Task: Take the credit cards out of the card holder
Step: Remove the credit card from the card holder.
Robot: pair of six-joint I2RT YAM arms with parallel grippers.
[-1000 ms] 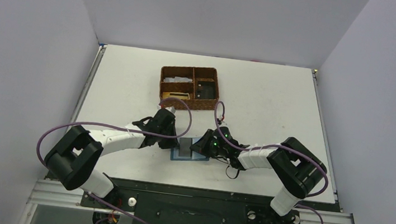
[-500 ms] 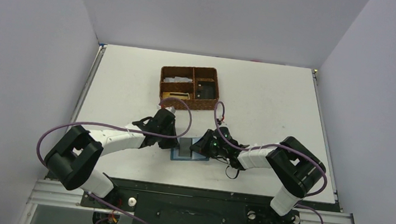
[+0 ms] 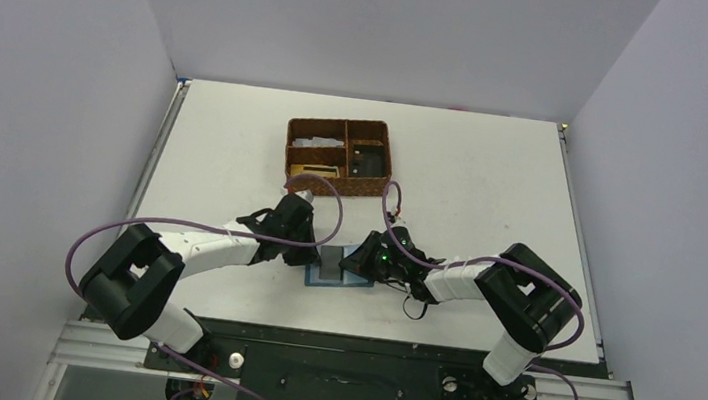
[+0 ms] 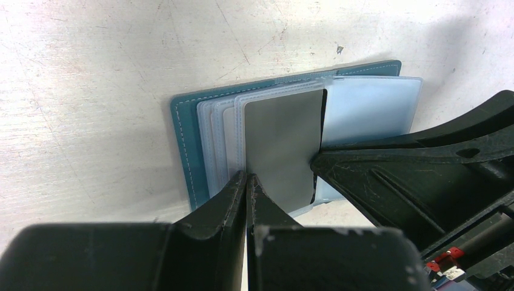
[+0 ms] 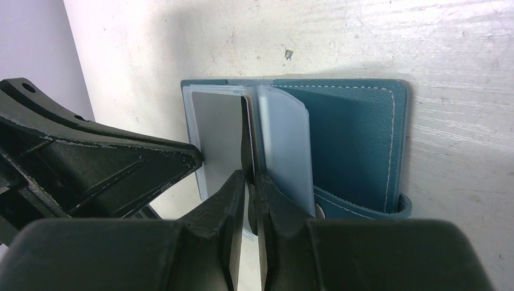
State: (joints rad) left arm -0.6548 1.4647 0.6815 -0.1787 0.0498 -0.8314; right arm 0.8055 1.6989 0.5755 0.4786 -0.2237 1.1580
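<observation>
We see the card holder (image 4: 182,142) lying open and flat on the table (image 3: 491,196), right between the two grippers. The left gripper (image 4: 247,179) is on its left side and the right gripper (image 5: 250,177) is on its right side, tips facing each other.

The left gripper is closed tight, with no gap between its fingers. Its tips sit at the near edge of a grey page (image 4: 282,142) in the card holder. We cannot tell if it pinches that edge or only presses on it.

The right gripper is almost closed, with just a thin slit left. The thin edge of the grey page runs up into that slit, so it looks pinched there.

We cannot tell if the grey page is a card or a pocket with a card inside. No gold card shows. From above, both grippers cover parts of the card holder's sides, and its grey page and blue edges show between them. Clear pages (image 4: 370,109) fan out beside the grey one. A snap tab (image 5: 403,206) sticks out at one edge.

A brown basket (image 3: 336,186) with small boxes inside sits farther back on the table, well apart. Its things are too small to make out.
</observation>
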